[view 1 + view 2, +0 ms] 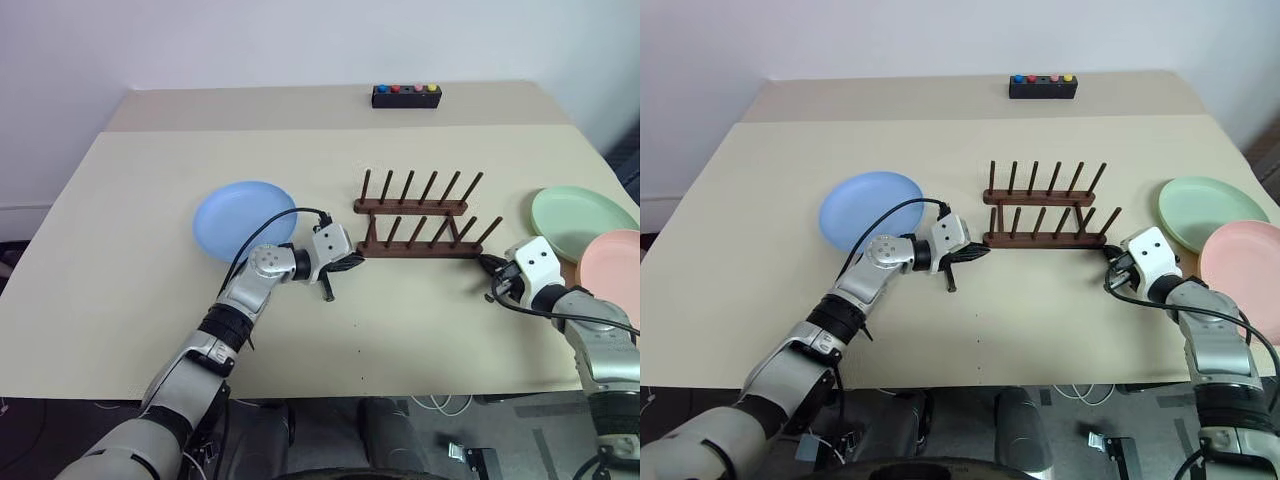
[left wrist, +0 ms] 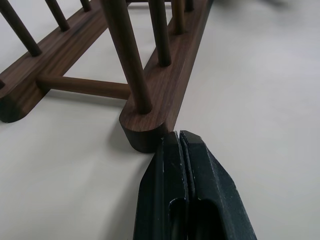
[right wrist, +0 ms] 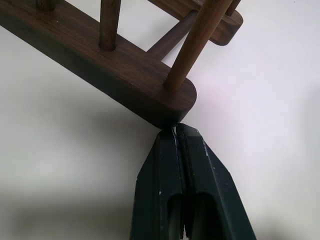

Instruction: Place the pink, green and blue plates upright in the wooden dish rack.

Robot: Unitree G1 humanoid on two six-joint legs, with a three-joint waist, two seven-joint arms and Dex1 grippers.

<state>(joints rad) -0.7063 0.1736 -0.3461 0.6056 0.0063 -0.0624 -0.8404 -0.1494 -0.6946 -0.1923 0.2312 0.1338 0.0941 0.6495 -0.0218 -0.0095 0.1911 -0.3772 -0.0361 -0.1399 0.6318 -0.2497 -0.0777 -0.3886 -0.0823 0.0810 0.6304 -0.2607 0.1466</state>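
Both grippers, left [image 2: 179, 137] and right [image 3: 175, 129], fingers pressed together, butt opposite ends of dark wooden dish rack's [image 1: 418, 222] near rail, likely bracing or repositioning it; plates unracked.

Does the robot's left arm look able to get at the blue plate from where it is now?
Probably yes. The blue plate lies flat just beside the left gripper, with bare table around it; that gripper is shut at the wooden dish rack end.

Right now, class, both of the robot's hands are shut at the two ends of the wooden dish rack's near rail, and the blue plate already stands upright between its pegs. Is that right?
Not quite. The blue plate lies flat on the table, left of the wooden dish rack, as the left eye view shows. The rest holds: the left hand and right hand are shut at the near rail's ends.
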